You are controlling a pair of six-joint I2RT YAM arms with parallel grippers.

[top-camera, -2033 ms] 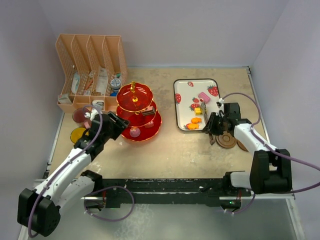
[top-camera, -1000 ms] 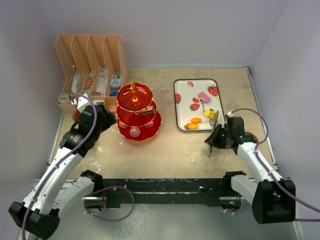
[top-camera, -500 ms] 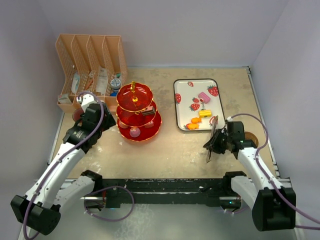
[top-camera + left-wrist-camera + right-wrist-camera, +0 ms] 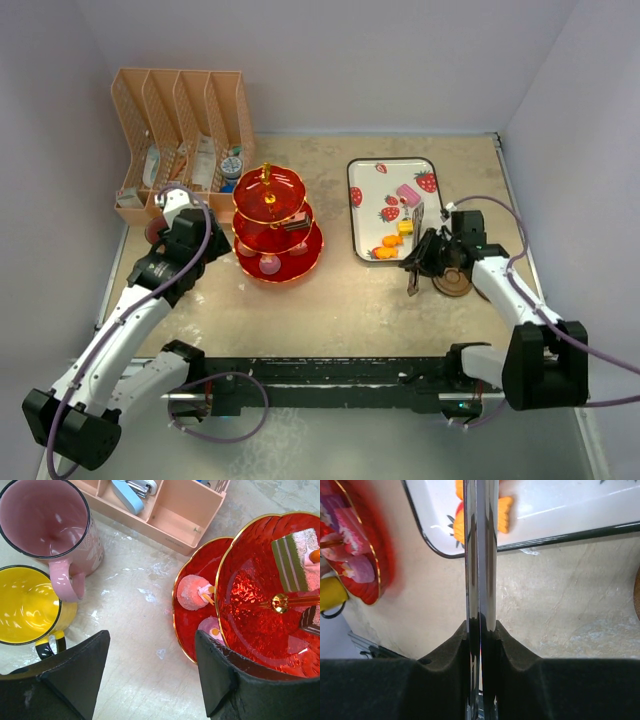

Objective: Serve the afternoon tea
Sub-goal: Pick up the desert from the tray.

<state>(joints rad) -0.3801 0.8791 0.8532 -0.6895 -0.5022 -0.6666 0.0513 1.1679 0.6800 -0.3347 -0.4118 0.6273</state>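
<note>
The red three-tier stand [image 4: 275, 225] sits left of the table's [image 4: 330, 310] middle, just in front of a peach rack [image 4: 185, 105] and well left of the tray [image 4: 400, 172]. A gold handle [image 4: 280, 602] rises from its centre. A green-striped slice [image 4: 289, 560] lies on a higher tier and a pink ball cake [image 4: 192, 592] on the lowest.

Left of the stand, the pink mug [image 4: 45, 525] and the yellow mug [image 4: 27, 605] are upright on the table, close together, with the pink one nearer the rack.

The left gripper [image 4: 150, 645] hangs over the bare table between the yellow mug and the stand's bottom tier. Its jaws are wide apart and hold nothing.

On the tray lie a pink sweet [image 4: 407, 193], a yellow sweet [image 4: 405, 227] and orange sweets [image 4: 388, 247].

The right gripper [image 4: 481, 630] is clamped on metal tongs [image 4: 480, 555], whose two arms are squeezed flat together. The tongs reach over the tray's near edge by the orange sweets.

A brown disc [image 4: 455, 285] lies on the table just beside the right arm
</note>
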